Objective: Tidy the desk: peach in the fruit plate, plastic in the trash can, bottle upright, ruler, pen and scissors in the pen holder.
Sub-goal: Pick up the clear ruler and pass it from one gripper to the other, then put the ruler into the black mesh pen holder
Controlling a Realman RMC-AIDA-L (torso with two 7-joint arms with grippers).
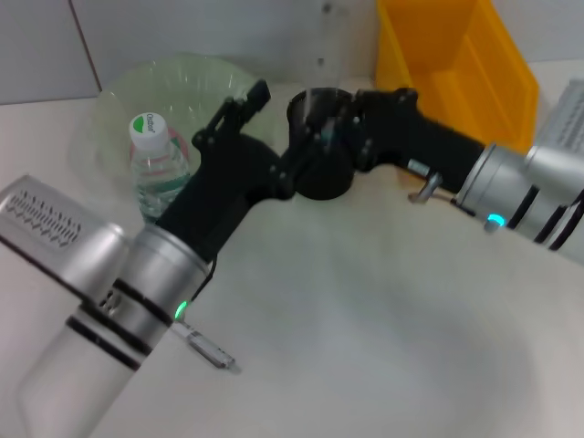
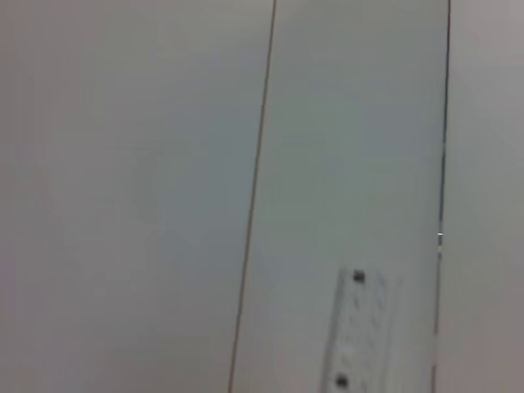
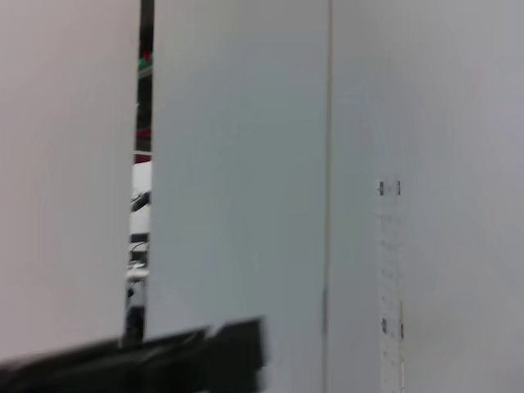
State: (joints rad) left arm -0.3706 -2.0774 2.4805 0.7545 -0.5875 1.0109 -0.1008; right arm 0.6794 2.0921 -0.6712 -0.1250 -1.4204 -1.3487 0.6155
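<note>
Looking at the head view, I see both arms reaching in over the tabletop [image 1: 383,347] and meeting near the black pen holder [image 1: 321,146]. The left hand [image 1: 245,102] points up and away, its dark fingers [image 1: 258,92] raised over the near rim of the clear fruit plate [image 1: 109,100]; I can't tell whether they are spread or pressed together, and I see nothing pinched in them. The right hand [image 1: 324,137] comes in from the right and is held in the air, higher than the pen holder. Its fingers merge with the black cup, so I can't tell their state either.

The pen holder stands upright between the fruit plate and the yellow bin [image 1: 456,64]. The water bottle [image 1: 157,164] stands upright, white cap on top, just in front of the fruit plate and beside the left forearm. A small metallic item [image 1: 210,349] lies flat on the tabletop near the left arm's wrist ring; too small for me to identify.

Both wrist views face pale wall panels [image 2: 123,188]. The left wrist view also catches a clear, ruler-like plastic strip [image 2: 356,336]. A dark blurred edge [image 3: 196,356] crosses the right wrist view; I can't say what it is.
</note>
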